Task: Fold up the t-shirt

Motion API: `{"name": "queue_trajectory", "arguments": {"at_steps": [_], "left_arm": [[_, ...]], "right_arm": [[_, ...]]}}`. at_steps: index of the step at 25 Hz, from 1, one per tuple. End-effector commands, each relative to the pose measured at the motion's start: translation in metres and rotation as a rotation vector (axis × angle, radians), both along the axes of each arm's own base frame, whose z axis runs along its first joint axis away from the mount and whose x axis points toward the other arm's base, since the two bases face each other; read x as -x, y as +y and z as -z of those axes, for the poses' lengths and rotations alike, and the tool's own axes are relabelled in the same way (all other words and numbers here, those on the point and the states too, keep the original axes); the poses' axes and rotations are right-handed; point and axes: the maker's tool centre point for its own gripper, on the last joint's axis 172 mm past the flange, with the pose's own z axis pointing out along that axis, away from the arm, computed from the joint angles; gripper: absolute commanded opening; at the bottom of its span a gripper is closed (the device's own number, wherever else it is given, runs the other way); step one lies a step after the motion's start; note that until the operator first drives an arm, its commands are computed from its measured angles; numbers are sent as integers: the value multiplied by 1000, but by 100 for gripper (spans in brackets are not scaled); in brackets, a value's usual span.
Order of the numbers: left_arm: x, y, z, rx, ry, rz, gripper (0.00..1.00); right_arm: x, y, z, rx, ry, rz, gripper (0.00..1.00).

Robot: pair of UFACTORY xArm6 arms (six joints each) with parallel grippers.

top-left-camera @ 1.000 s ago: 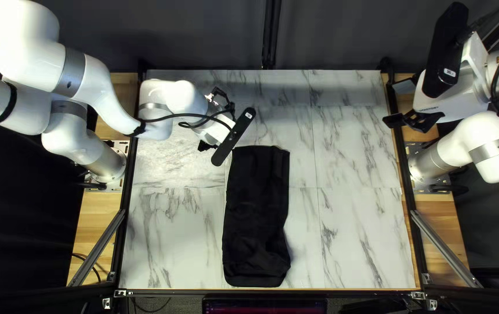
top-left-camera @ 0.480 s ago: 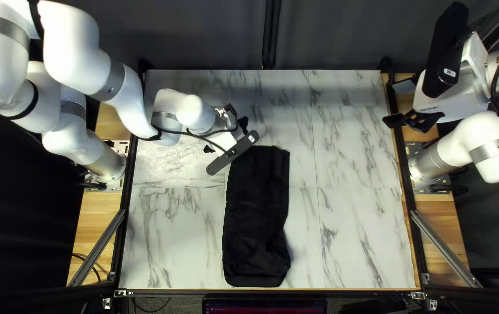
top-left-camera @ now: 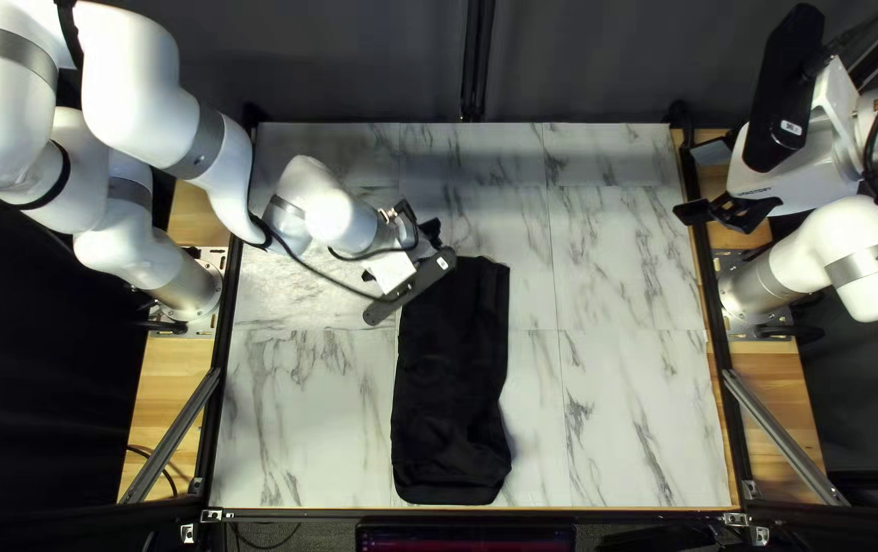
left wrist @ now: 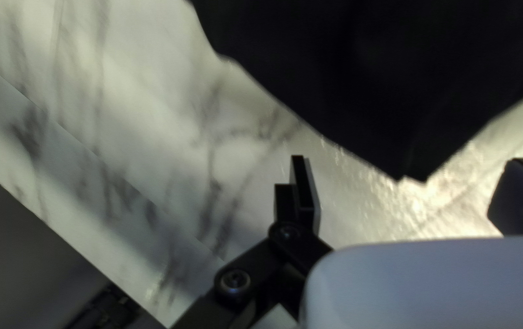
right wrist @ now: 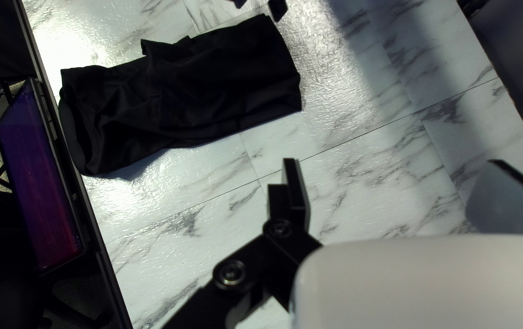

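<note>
Left gripper [top-left-camera: 394,270]: opened wide, nothing gripped; one corner of the shirt is seen ahead of the gap between its fingers, apart from both.
Right gripper [top-left-camera: 717,213]: held over the table's side edge, its fingers spread, nothing gripped.
T-shirt [top-left-camera: 449,388]: black, laid flat in a long, narrow shape; its far end is placed near the left gripper, its other end well apart from it, by the table's near edge. From the right gripper, it is set well apart across the tabletop.
Cloth surface: lightly creased, most visibly toward the end farther from the left gripper.
Table [top-left-camera: 623,409]: marble-patterned, spread beneath the left gripper and the shirt.
</note>
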Motion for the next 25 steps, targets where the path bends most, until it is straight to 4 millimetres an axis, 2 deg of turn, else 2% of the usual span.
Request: {"name": "queue_trajectory", "arguments": {"at_steps": [1,7,19,23,25], "left_arm": [[3,1,3,-28,5,-3,100],[12,4,9,-44,11,-17,100],[11,2,16,-49,13,-7,100],[13,3,20,-48,14,-10,74],[15,2,22,-48,14,-13,72]], "right_arm": [[0,0,0,0,0,0,100],[0,0,0,0,0,0,100],[0,0,0,0,0,0,100],[0,0,0,0,0,0,100],[0,0,0,0,0,0,100]]}}
